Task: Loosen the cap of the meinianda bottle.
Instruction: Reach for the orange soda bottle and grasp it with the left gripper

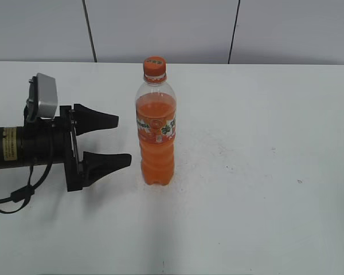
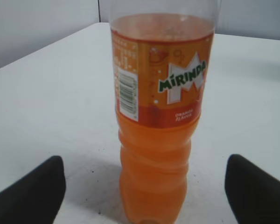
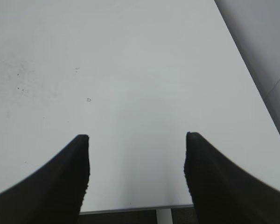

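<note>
The meinianda bottle [image 1: 156,134] stands upright on the white table [image 1: 264,172], filled with orange drink, with an orange-green-white label. Its orange cap [image 1: 154,66] with a pale green mark sits on top. My left gripper [image 1: 124,140] is open, level with the bottle's lower half and just left of it, not touching. In the left wrist view the bottle [image 2: 161,126] stands between the two open fingertips [image 2: 144,186]; the cap is out of that view. My right gripper [image 3: 136,140] is open and empty above bare table; it does not show in the exterior view.
A grey panelled wall [image 1: 160,28] runs behind the table. The right wrist view shows the table's edge [image 3: 130,207] and its right side edge [image 3: 252,79] by a wall.
</note>
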### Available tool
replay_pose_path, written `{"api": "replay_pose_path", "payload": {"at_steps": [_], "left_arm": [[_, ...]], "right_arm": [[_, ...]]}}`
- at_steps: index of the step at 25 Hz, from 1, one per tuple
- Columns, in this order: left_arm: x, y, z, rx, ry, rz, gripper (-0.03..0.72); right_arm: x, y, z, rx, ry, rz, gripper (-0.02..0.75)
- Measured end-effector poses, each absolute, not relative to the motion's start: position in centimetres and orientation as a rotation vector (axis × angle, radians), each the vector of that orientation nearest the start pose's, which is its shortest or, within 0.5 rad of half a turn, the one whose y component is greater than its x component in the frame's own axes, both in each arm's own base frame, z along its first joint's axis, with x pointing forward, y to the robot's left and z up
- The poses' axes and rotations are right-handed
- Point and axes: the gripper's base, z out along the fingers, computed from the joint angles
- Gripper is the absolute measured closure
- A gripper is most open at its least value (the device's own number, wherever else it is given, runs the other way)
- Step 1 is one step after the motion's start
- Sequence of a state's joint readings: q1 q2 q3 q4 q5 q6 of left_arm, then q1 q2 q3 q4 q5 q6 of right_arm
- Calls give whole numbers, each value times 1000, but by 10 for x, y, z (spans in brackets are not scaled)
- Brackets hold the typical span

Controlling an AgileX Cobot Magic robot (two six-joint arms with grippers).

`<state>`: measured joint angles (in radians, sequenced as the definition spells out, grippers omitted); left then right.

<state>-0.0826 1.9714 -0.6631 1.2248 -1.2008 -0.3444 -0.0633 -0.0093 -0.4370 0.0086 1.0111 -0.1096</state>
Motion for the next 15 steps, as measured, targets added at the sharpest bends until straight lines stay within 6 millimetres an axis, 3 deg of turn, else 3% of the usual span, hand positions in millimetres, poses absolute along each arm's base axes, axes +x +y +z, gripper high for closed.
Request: {"api": "replay_pose_path", "payload": {"at_steps": [15], "left_arm": [[324,-152,96,1193,1512,-1016,72]], "right_arm": [[3,0,264,-47,2050,-97,257]]}}
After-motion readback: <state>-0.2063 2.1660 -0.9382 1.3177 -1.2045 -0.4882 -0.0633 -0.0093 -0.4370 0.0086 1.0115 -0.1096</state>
